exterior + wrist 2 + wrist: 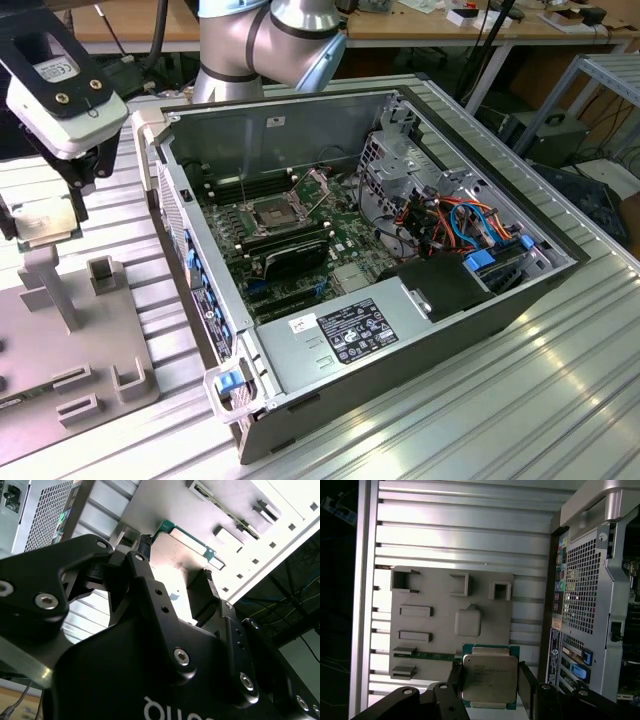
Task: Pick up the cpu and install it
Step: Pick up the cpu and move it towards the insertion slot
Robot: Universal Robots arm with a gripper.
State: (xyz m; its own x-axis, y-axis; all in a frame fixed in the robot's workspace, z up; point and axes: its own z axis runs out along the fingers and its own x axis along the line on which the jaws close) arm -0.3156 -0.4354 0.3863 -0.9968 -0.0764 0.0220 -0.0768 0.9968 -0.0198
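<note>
Though small — cpu [489,677] silver-topped, green-edged

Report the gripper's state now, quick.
Gripper: closed, holding the cpu by its edges.

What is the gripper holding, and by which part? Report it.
The gripper holds the cpu, with one finger on each of two opposite side edges. The metal top is left uncovered.
</note>
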